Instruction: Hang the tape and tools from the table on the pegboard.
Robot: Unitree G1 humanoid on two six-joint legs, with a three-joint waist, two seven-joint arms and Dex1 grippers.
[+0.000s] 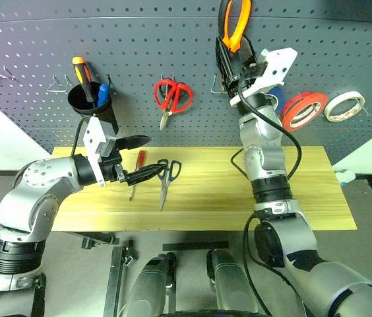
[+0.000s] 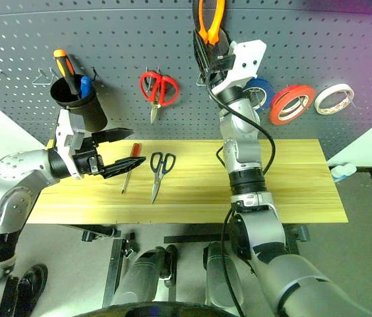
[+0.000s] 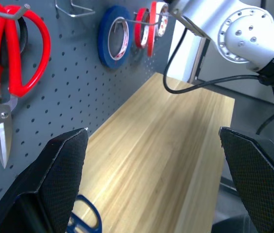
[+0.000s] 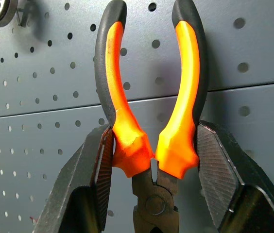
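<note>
— Holding what, up at the dark grey perforated pegboard (image 1: 173, 39)?
— Clamping pliers with orange-and-black handles (image 4: 151, 111) in the right gripper (image 4: 154, 179), black fingers pinching the handle bases, handles pointing up against the panel.
— Any writing to read?
— None legible.
— Reaching how?
— Stretching the right arm up and forward over the light yellowish wooden table (image 1: 305, 191).
— Elsewhere?
— Hovering the left gripper (image 1: 136, 158) level above the table's left part, fingers spread wide, gripping nothing. Lying beside it: dark-handled scissors (image 1: 166, 178) and slim red-handled screwdriver (image 1: 137, 170). Hanging right of the pliers: bright orange-red tape roll (image 1: 303, 109).
</note>
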